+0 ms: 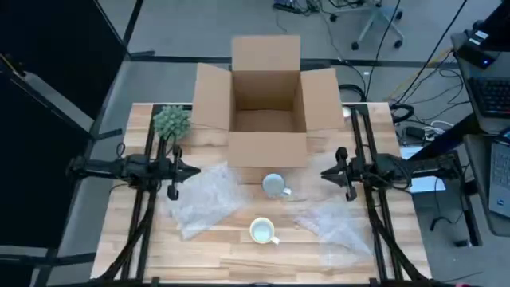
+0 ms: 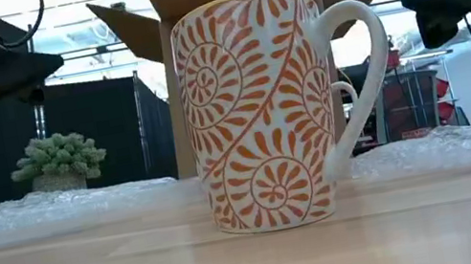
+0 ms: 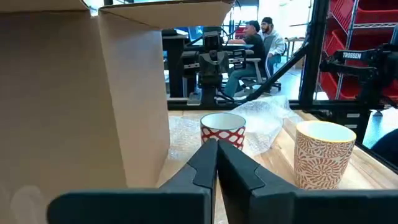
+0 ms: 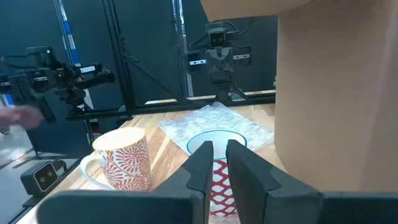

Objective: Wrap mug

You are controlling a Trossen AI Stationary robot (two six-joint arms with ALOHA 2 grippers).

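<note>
**Both arms parked, mugs untouched**

Left gripper — fingers pressed together, empty, raised at the table's left edge. Right gripper mirrors it opposite, a slim gap between its fingers, holding nothing. Between them, the red-and-white lattice ceramic mug stands upright before the open cardboard box. The orange spiral-patterned mug sits nearer the table's front edge. Crinkled clear bubble wrap sheets flank both mugs — likely staged for wrapping.
</note>
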